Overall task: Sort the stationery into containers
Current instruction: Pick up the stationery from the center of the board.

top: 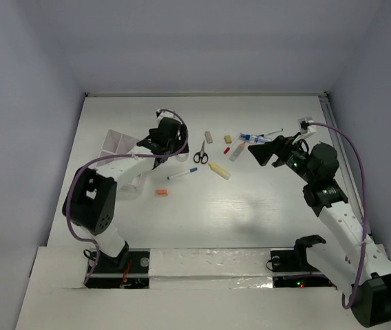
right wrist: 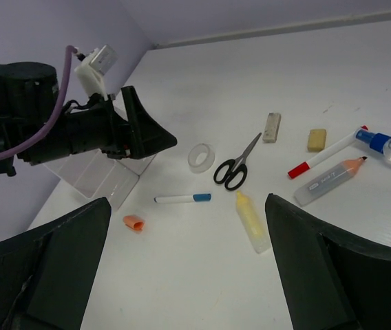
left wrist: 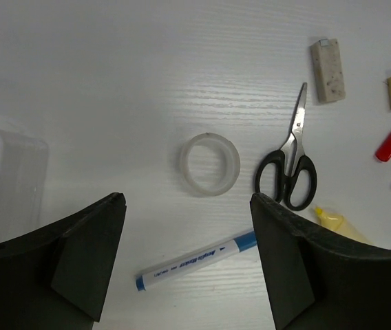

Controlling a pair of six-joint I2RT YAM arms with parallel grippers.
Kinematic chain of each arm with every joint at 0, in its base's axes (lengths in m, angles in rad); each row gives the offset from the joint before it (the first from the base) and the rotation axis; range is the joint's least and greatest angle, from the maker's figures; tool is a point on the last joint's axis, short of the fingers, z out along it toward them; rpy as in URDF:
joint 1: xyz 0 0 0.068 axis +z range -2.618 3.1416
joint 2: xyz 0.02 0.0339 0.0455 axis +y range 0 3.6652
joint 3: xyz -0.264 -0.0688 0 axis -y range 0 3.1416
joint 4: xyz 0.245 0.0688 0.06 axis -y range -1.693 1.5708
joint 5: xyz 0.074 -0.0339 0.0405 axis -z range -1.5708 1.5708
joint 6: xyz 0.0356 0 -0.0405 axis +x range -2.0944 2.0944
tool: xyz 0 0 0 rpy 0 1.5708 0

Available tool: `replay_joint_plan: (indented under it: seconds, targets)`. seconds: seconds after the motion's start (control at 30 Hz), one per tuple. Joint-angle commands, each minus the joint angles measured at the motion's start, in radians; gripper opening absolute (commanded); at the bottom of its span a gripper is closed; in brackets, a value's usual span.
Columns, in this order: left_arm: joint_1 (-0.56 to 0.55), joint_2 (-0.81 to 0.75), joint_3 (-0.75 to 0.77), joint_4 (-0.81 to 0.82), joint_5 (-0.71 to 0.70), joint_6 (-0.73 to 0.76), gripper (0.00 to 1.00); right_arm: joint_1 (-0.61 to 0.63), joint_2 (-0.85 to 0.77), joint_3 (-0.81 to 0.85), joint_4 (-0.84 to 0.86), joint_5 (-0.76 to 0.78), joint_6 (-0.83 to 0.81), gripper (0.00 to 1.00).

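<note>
Tabletop (top: 250, 213) white, stationery scattered over its far middle, none seen in the box. White divided box (top: 118, 143) at the far left, just beside my left arm. Left hand (left wrist: 187, 203) low over the tabletop, fingers apart, holding nothing. Right hand (right wrist: 187, 201) up on the right side, spread wide, empty. Scissors (left wrist: 291, 144) flat, blades shut, pointing away. Cream tube (right wrist: 252, 223) just near of their handles. Blue-capped pen (left wrist: 192, 262) lies below and near of my left fingers. Clear tape ring (left wrist: 210, 188) just beyond it, left of the scissors. Orange bit (top: 161, 192) nearest, apart.
</note>
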Motion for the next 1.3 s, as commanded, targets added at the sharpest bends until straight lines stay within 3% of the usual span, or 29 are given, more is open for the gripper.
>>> replay_joint_plan:
  seconds: [0.0, 0.17, 0.4, 0.77, 0.93, 0.97, 1.07, 1.27]
  targets:
    - [-0.013, 0.041, 0.081, -0.027, -0.078, 0.035, 0.68, 0.01, -0.024, -0.003, 0.052, -0.001, 0.005, 1.0]
    - [-0.013, 0.121, 0.113, -0.039, -0.104, 0.052, 0.58, 0.01, -0.034, -0.008, 0.047, 0.004, 0.002, 1.0]
    - [-0.013, 0.184, 0.124, -0.032, -0.097, 0.063, 0.52, 0.01, -0.034, -0.008, 0.049, 0.002, 0.005, 1.0]
    - [-0.013, 0.274, 0.162, -0.004, -0.06, 0.072, 0.32, 0.01, -0.027, -0.014, 0.058, -0.01, 0.012, 1.0]
    - [-0.004, 0.308, 0.171, -0.004, -0.064, 0.077, 0.27, 0.01, -0.024, -0.014, 0.061, -0.013, 0.015, 1.0]
    - [-0.004, 0.311, 0.174, -0.004, -0.066, 0.078, 0.2, 0.01, -0.024, -0.016, 0.064, -0.016, 0.016, 1.0]
    - [-0.004, 0.302, 0.174, 0.008, -0.066, 0.077, 0.0, 0.01, -0.019, -0.019, 0.075, -0.024, 0.022, 1.0]
    - [-0.004, 0.13, 0.191, -0.03, -0.078, 0.096, 0.0, 0.01, -0.01, -0.022, 0.084, -0.031, 0.028, 1.0]
